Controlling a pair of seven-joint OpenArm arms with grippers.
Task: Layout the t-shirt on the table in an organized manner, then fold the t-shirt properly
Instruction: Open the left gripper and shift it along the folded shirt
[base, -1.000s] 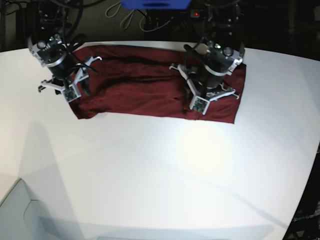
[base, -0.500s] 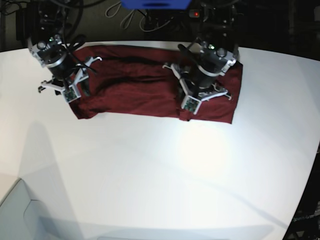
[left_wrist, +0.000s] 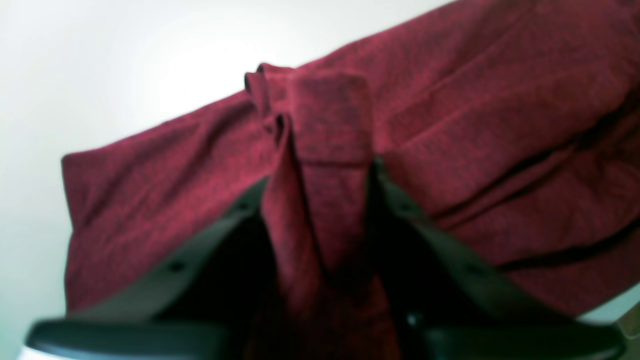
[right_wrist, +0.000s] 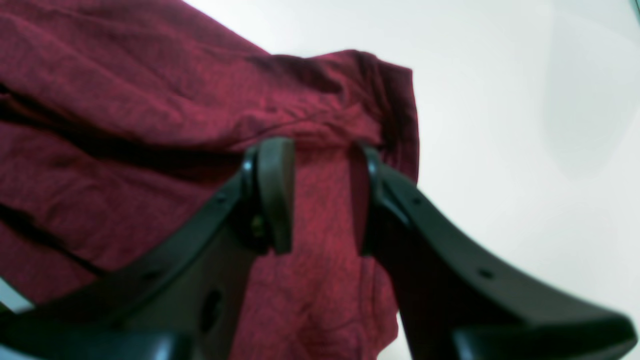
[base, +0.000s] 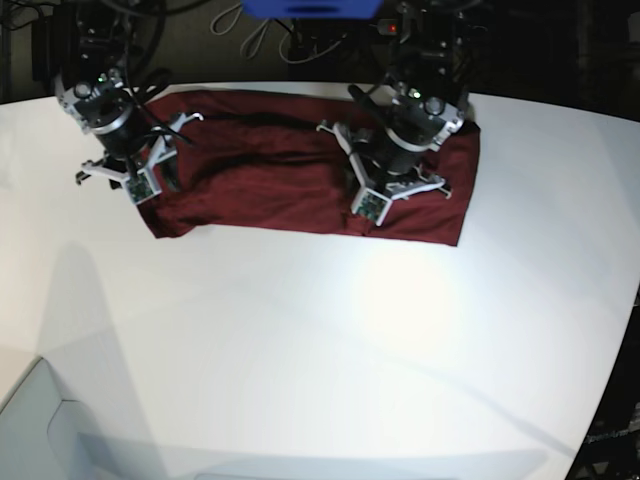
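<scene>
A: Cables and a blue box sit behind the counter. Where's the t-shirt?

B: Spread along the counter's far side, wrinkled.

A: End effectors?

B: Left end effector is clamped on a bunched fold of the t-shirt. Right end effector: jaws apart, cloth between them; blurry, so grip unclear.

Both wrist views are blurred; the t-shirt perhaps hides the left end effector tips
</scene>
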